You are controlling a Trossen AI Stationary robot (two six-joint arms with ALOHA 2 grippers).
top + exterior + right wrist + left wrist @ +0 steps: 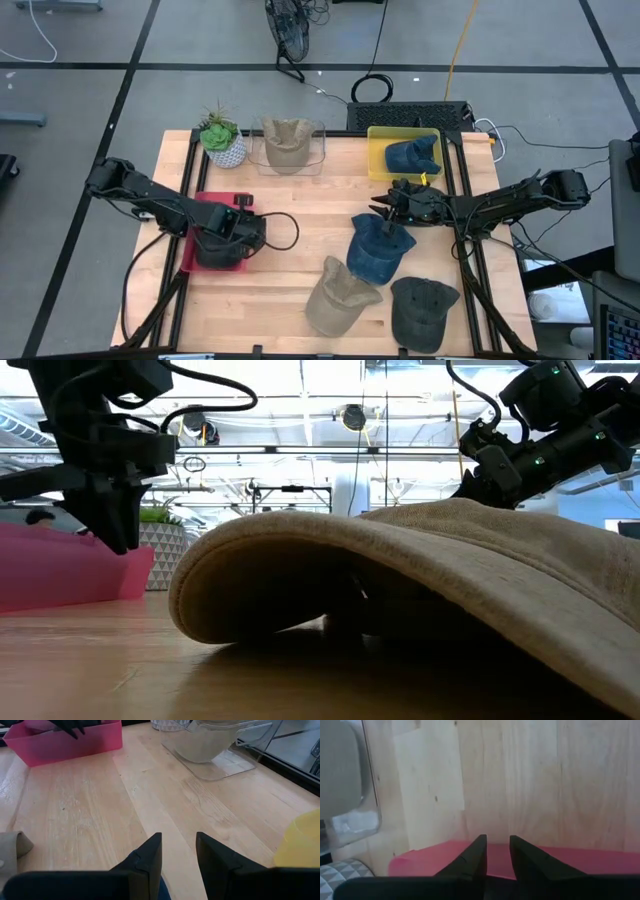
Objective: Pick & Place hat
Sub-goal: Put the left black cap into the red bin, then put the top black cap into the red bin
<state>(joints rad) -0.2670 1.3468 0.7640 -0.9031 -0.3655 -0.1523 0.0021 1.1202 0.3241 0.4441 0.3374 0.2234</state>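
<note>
Your right tool hovers, fingers parted, over the blue denim cap: next, lower and grip. The left tool grips the rim of the pink bin.

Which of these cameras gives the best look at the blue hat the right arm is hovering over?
The high view: the blue hat lies in full sight on the table, with the right gripper above it. The right wrist view shows only a blue sliver beneath its fingers; the low and left wrist views show none of it.
</note>
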